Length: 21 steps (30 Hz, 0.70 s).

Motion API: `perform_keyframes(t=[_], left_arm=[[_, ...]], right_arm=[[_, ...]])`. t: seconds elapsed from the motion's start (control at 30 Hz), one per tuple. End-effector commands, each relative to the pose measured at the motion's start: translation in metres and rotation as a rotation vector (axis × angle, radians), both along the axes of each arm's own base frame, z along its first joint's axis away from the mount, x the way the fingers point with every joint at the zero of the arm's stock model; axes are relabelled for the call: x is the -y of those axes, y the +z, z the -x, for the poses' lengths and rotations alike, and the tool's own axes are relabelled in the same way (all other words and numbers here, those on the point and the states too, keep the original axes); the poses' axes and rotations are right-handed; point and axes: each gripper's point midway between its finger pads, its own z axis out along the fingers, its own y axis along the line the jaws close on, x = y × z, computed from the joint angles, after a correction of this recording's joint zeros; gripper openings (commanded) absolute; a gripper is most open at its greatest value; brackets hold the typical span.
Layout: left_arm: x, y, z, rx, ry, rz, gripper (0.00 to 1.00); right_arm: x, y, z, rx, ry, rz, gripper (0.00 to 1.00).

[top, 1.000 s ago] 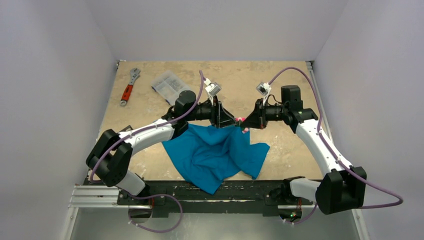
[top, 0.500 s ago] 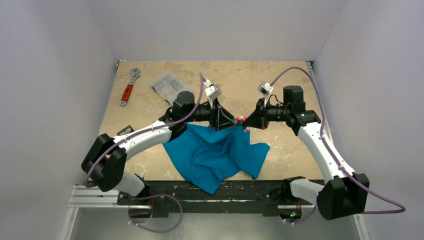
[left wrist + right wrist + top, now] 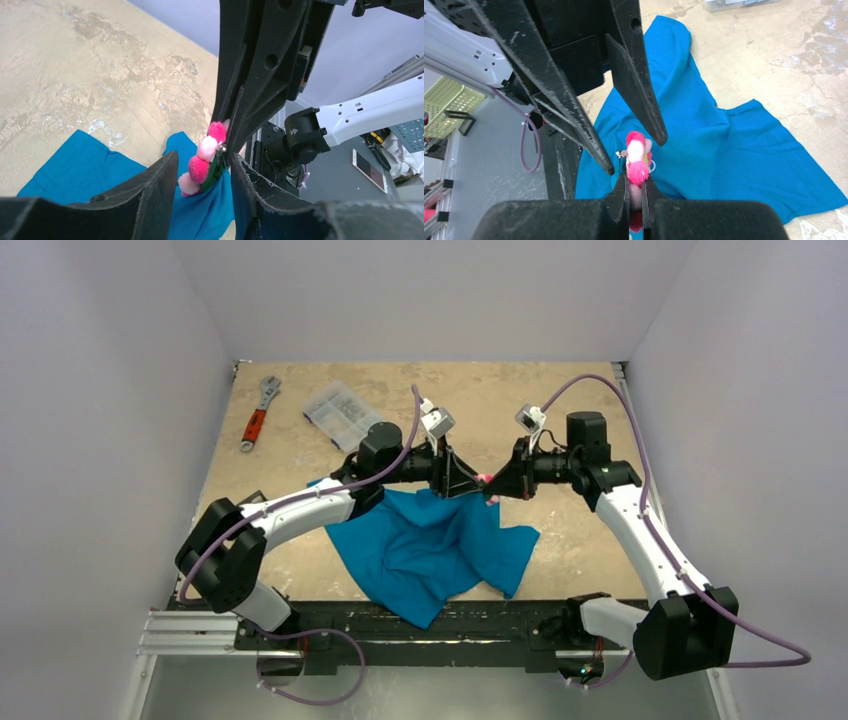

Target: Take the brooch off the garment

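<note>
The brooch (image 3: 482, 480), a fluffy pink-red flower, is held in the air above the teal garment (image 3: 430, 545), which lies on the table. My right gripper (image 3: 491, 489) is shut on the brooch (image 3: 638, 160), its fingertips (image 3: 626, 186) pinching the lower petals. My left gripper (image 3: 464, 483) is open, with one finger on each side of the brooch (image 3: 205, 157). In the right wrist view the left fingers (image 3: 639, 100) stand just above the brooch, not touching it.
A red-handled wrench (image 3: 258, 415) and a clear plastic box (image 3: 342, 412) lie at the far left of the table. A black rail (image 3: 420, 625) runs along the near edge. Grey walls close in both sides and the back.
My left arm has shifted slightly right, keeping its open fingers close to the brooch. My right gripper has stayed almost still, holding the brooch. The garment has barely moved.
</note>
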Motion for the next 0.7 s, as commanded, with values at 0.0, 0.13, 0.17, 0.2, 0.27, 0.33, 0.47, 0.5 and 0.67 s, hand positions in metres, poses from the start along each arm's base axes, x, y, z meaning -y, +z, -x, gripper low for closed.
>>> perform_keyframes(t=[0.0,0.13,0.17,0.2,0.27,0.33,0.47,0.5,0.67], left_arm=[[0.009,0.027,-0.007,0.04,0.002,0.067,0.39],[0.009,0.022,-0.008,0.025,0.011,0.057,0.29],[0.008,0.02,-0.009,0.021,0.022,0.049,0.26],[0.008,0.017,-0.011,0.017,0.032,0.04,0.23],[0.006,0.013,-0.013,0.008,0.054,0.024,0.2],[0.004,0.009,-0.016,-0.001,0.075,0.008,0.17],[0.002,0.002,-0.021,-0.031,0.111,-0.024,0.13],[0.002,0.0,-0.021,-0.043,0.118,-0.034,0.12],[0.0,-0.011,-0.023,-0.092,0.143,-0.069,0.11]], right_arm=[[-0.006,0.012,0.006,0.031,0.05,-0.045,0.0],[-0.007,0.015,0.007,0.034,0.06,-0.056,0.0],[-0.007,0.016,0.008,0.034,0.061,-0.059,0.0],[-0.007,0.018,0.007,0.038,0.062,-0.063,0.0],[-0.008,0.022,0.007,0.041,0.059,-0.074,0.0],[-0.008,0.025,0.007,0.044,0.056,-0.082,0.0],[-0.008,0.027,0.006,0.057,0.049,-0.081,0.0],[-0.008,0.028,0.005,0.065,0.045,-0.081,0.0],[-0.006,0.033,-0.003,0.105,-0.007,-0.071,0.0]])
